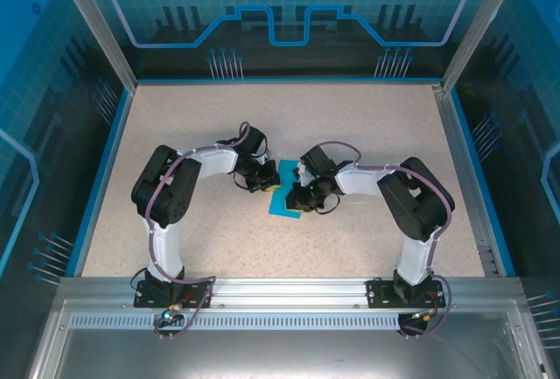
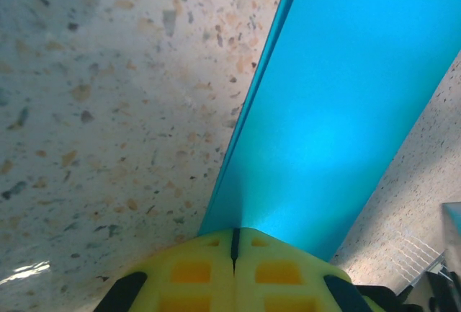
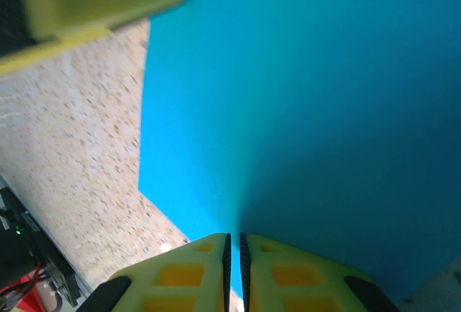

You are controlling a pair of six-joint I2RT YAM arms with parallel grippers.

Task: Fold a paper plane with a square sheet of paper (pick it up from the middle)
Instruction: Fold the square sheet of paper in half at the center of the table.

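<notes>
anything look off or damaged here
Nothing stands out. The blue paper is pinched by the left gripper, with the right gripper part open over it, at the middle of the table. Its visible surface is smooth and untorn, with a straight folded edge.

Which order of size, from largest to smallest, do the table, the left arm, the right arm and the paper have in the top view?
1. table
2. left arm and right arm: they look alike, so no ranking between them
3. paper: smallest, partly hidden by the arms
</notes>
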